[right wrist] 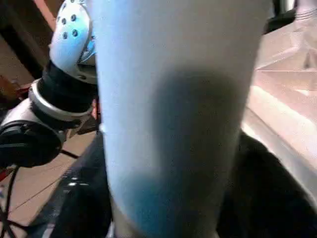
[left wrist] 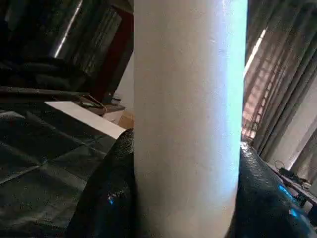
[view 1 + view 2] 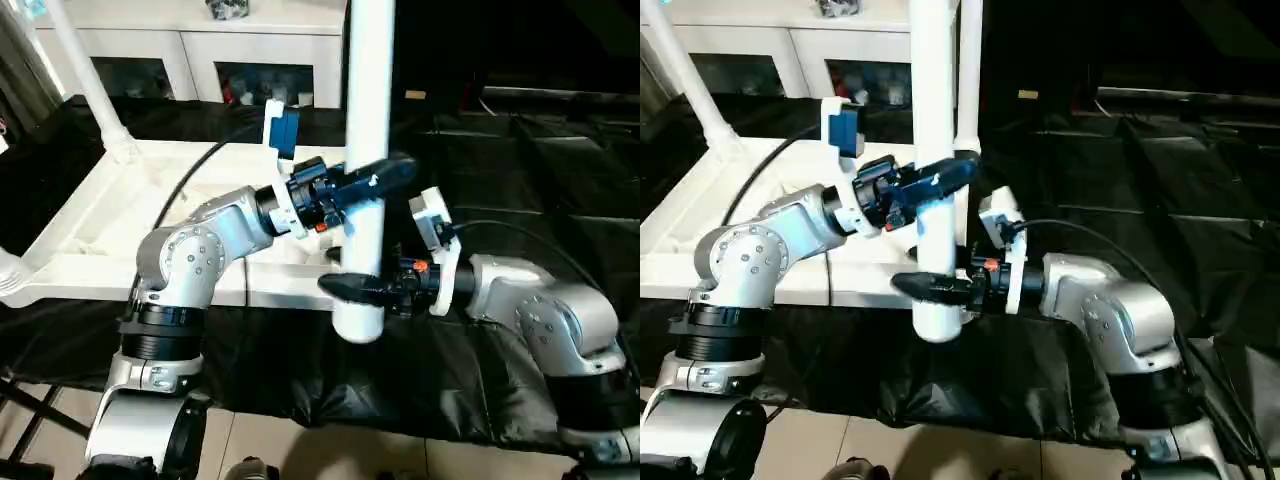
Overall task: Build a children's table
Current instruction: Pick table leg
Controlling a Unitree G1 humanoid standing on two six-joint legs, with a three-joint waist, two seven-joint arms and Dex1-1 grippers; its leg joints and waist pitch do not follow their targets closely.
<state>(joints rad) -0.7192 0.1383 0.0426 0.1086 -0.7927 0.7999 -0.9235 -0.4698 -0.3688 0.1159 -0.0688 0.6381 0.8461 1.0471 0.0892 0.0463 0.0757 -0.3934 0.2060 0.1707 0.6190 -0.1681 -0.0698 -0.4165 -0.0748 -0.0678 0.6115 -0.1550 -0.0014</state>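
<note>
A white table leg [image 3: 366, 150] is held upright, pinched by the left gripper [image 3: 372, 182] above and the right gripper [image 3: 352, 288] just below. The upturned tabletop [image 3: 120, 215] lies behind both grippers, three legs [image 3: 92, 82] already socketed.

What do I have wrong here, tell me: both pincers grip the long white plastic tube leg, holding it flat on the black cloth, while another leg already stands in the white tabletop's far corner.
One detail is wrong: the long white plastic tube leg is held upright, not flat on the black cloth. The left eye view shows the left pincer and right pincer gripping it vertically. Another leg does stand in the white tabletop's far corner.
</note>
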